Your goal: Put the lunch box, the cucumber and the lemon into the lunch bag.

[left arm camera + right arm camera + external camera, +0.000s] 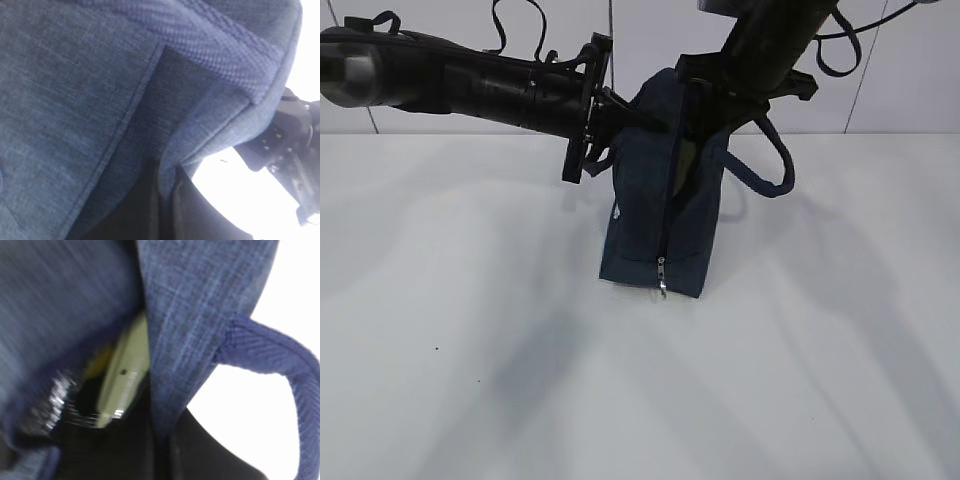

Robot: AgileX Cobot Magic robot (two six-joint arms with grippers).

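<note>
A dark navy lunch bag (660, 215) stands on end on a white table (470, 340), its long axis running from twelve o'clock down to six in the exterior view. Its zipper (665, 240) faces the camera and is parted along the upper stretch, with the silver pull (662, 280) low, near six o'clock.

The left gripper (620, 110) comes in level from nine o'clock, its arm stretched horizontally, and its jaws are pinched together on the bag's upper left edge; its wrist view is filled with blue cloth and a woven strap (220, 55).

The right gripper (720, 95) drops in steeply from one o'clock and is clamped on the bag's upper right edge, beside a loop handle (775, 165) that hangs out toward three o'clock.

Through the gap, the right wrist view shows the pale green lid of the lunch box (125, 375) inside the bag, with a blurred yellow patch just beside it at nine o'clock, probably the lemon (100, 360). The cucumber cannot be seen in any view.

Both grippers sit at the opening, so whatever comes next likely turns on that upper seam.
</note>
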